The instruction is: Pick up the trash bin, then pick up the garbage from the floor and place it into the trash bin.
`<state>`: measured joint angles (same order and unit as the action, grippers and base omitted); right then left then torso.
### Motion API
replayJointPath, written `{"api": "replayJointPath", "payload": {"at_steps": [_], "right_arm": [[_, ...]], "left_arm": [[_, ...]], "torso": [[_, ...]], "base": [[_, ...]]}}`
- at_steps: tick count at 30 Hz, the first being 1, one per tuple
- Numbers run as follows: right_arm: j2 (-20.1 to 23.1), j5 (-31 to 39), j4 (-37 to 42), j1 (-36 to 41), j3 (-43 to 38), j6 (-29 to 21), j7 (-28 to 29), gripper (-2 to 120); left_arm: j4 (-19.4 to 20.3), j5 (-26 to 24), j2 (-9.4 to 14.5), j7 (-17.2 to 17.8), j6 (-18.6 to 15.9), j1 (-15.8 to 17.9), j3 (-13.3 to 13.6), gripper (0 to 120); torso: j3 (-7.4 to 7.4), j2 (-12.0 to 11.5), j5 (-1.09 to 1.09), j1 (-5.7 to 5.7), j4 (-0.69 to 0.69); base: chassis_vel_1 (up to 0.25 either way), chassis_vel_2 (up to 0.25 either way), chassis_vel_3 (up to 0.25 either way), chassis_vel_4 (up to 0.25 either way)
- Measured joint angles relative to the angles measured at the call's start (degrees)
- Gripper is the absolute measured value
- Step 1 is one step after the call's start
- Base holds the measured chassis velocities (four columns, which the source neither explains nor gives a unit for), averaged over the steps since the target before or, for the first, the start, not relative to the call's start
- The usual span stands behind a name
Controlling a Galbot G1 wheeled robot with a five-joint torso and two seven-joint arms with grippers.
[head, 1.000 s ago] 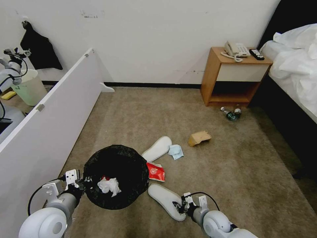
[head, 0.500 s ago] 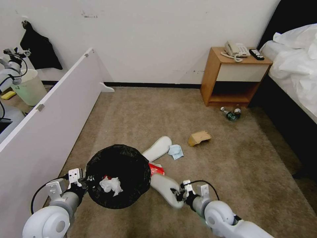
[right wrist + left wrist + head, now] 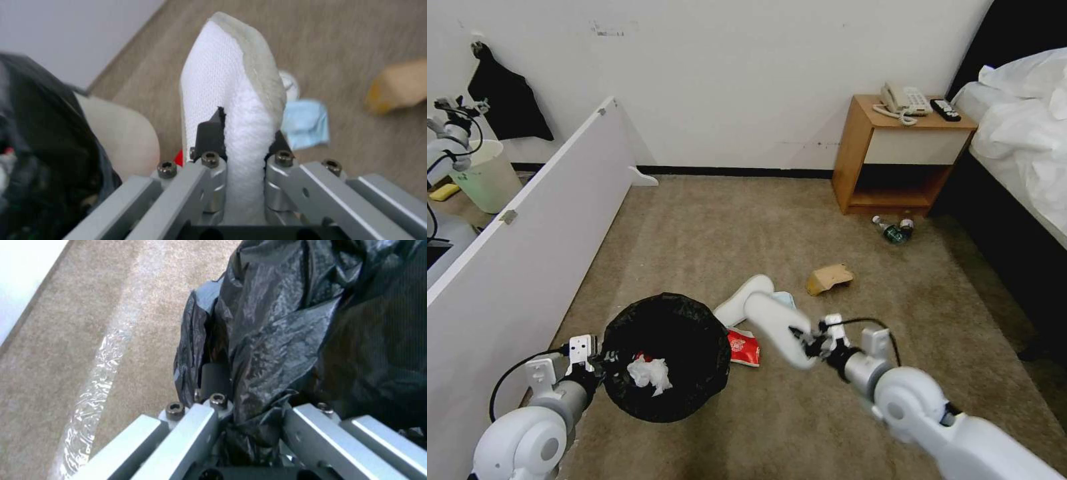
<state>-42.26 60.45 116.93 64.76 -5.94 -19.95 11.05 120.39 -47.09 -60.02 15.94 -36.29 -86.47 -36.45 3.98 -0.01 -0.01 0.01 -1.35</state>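
Two grippers are busy in the lower half of the head view: the left gripper (image 3: 602,363) pinches the black-lined rim of the trash bin (image 3: 667,353) at lower left, crumpled tissue (image 3: 648,373) inside it, and the right gripper (image 3: 808,340) at lower centre holds one white slipper (image 3: 774,327) up off the carpet (image 3: 894,320). Its wrist view adds the fingers (image 3: 209,136) clamped on the slipper's edge, the blue cloth (image 3: 307,123) and cardboard piece (image 3: 400,85) beyond. A second slipper (image 3: 740,300) and red packet (image 3: 744,347) lie beside the bin
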Motion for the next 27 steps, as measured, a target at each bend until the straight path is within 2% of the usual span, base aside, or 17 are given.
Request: {"api": "replayJointPath", "payload": {"at_steps": [11, 17, 19, 21, 24, 26, 27], "right_arm": [[8.4, 6.7, 8.6, 2.1, -10.1, -1.6, 1.4, 6], [15.9, 17.3, 13.8, 0.4, -13.6, -5.3, 3.8, 6], [17.1, 18.9, 14.5, 0.0, -13.9, -6.0, 4.1, 6], [20.4, 24.1, 16.3, -1.0, -14.9, -8.3, 5.1, 6], [22.1, 26.8, 17.3, -1.2, -15.6, -9.4, 5.3, 6], [25.3, 32.7, 19.0, -1.0, -17.8, -11.3, 6.0, 6], [25.3, 32.7, 19.0, -1.0, -17.8, -11.3, 6.0, 6]], "left_arm": [[-3.8, -1.3, 3.3, -0.8, -0.1, 5.3, 3.4, 0], [-6.3, -0.4, 5.8, -3.7, 0.1, 9.9, 6.0, 0], [-6.5, -0.3, 6.0, -4.0, 0.1, 10.6, 6.4, 0], [-7.2, 0.5, 6.3, -5.4, 0.1, 12.8, 8.1, 0], [-7.5, 1.1, 6.3, -6.2, 0.2, 13.8, 9.1, 0], [-8.1, 2.3, 5.9, -7.2, 0.3, 15.4, 11.0, 0], [-8.1, 2.3, 5.9, -7.2, 0.3, 15.4, 11.0, 0]], "torso": [[-0.01, 0.0, 0.02, 0.0, 0.0], [-0.01, 0.0, 0.01, 0.0, 0.01], [-0.01, 0.0, 0.01, 0.0, 0.01], [0.0, 0.0, 0.01, 0.0, 0.01], [-0.01, 0.0, 0.02, 0.0, 0.0], [0.0, 0.0, 0.02, 0.0, 0.01], [0.0, 0.0, 0.02, 0.0, 0.01]], "base": [[0.0, 0.0, 0.0, 0.0], [0.0, 0.0, 0.0, 0.0], [0.0, 0.0, 0.0, 0.0], [0.0, 0.0, 0.0, 0.0], [0.0, 0.0, 0.0, 0.0], [0.0, 0.0, 0.0, 0.0], [0.0, 0.0, 0.0, 0.0]]}}
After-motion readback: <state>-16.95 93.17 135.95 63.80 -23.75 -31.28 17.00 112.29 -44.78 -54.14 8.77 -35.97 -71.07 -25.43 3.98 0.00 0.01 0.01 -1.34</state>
